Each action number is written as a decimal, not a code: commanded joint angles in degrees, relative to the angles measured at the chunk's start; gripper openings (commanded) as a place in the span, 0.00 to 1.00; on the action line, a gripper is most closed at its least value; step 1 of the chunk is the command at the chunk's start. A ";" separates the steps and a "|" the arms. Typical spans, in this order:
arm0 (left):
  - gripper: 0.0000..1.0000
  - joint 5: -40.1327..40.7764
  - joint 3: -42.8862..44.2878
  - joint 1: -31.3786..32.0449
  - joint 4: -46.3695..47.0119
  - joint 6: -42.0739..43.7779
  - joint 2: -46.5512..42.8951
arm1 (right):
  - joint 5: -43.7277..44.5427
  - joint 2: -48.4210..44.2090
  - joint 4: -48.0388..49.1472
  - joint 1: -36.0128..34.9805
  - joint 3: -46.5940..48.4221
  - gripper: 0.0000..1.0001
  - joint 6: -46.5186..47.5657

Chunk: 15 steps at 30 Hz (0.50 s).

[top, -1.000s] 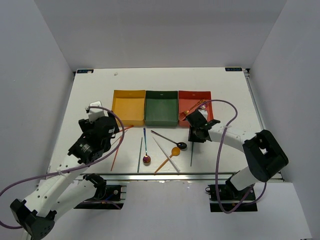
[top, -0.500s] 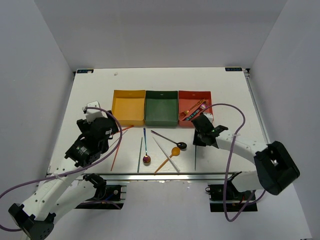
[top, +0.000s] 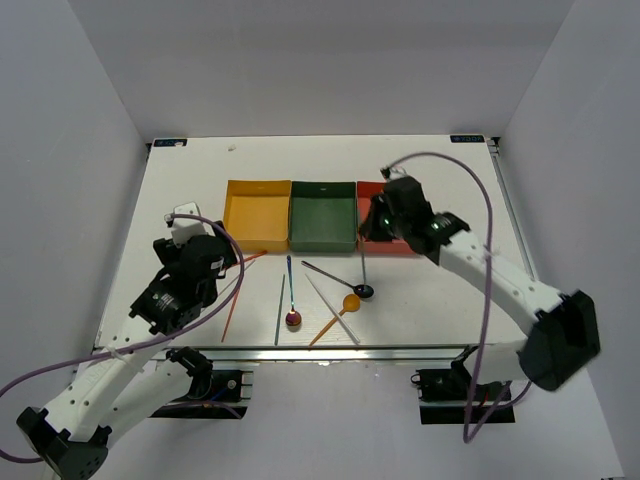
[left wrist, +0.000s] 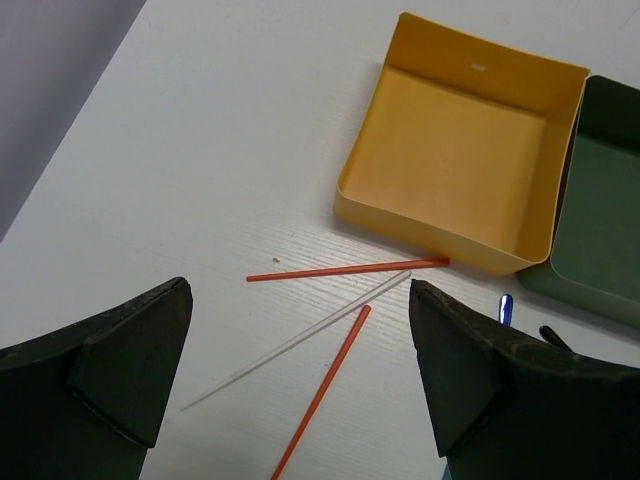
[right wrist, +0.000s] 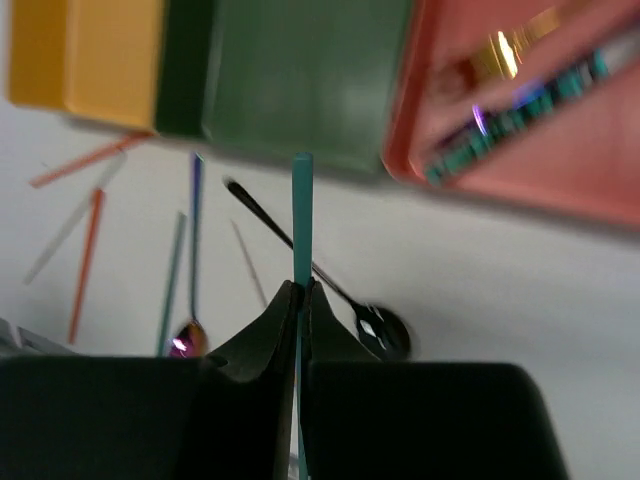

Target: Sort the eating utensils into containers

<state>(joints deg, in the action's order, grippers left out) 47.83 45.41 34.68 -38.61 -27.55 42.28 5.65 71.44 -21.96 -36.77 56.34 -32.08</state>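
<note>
My right gripper is shut on a green chopstick and holds it off the table, hanging down, in front of the seam between the dark green tray and the red tray. The right wrist view shows the fingers pinching it. The red tray holds gold and patterned utensils. My left gripper is open and empty over two orange chopsticks and a white one, near the yellow-orange tray.
On the table in front of the trays lie a black spoon, an orange spoon, a purple spoon, a second green chopstick and a white chopstick. The table's front edge is just beyond them.
My right gripper has lifted the green chopstick from the table's front right and carried it back and left, up to the trays. My left arm has hardly moved.
</note>
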 commanded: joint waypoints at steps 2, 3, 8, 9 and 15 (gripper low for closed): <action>0.98 1.82 0.30 0.22 -0.24 -0.31 -0.97 | -4.85 16.15 3.94 -0.05 18.07 0.00 6.13; 0.98 1.74 0.21 0.22 -0.15 -0.22 -1.06 | -5.12 22.97 2.98 -0.05 26.46 0.00 11.11; 0.98 1.12 0.03 0.22 0.03 0.04 -0.54 | -11.27 41.65 -7.39 0.30 51.21 0.00 26.52; 0.98 1.12 0.12 0.22 0.03 0.04 -0.45 | -11.54 46.03 -9.49 0.47 57.25 0.00 29.58; 0.98 1.38 0.03 0.13 -0.06 -0.05 -0.71 | -12.60 55.46 -11.54 1.26 66.27 0.00 36.55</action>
<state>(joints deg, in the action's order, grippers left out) 48.51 45.41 34.68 -38.57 -27.62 42.06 -5.37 125.71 -29.85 -36.42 119.20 -2.98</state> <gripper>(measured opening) 0.982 0.020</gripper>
